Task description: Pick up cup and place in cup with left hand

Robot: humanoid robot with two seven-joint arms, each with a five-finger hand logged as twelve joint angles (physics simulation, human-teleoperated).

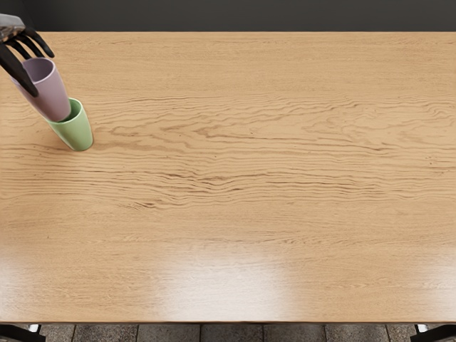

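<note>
My left hand (40, 74) is holding the purple cup near its rim; its base is sitting in the green cup (77, 134).

Two cups on show, folks, both in the upper left of the frame: one tapered, smooth mauve-pink cup (51, 91) and one tapered, smooth pale green cup (77, 133), and that makes the pair! Hands in the picture: just one, the black-fingered left robot hand (14, 34) at the upper left edge. Tables: one, a broad rectangular light-brown wood-grained table (249, 171) filling most of the frame. Down to the bottom corners, and it's two black table supports (23, 333), one left, one right. Along the bottom edge, one strip of grey tiled floor (231, 333).
</note>
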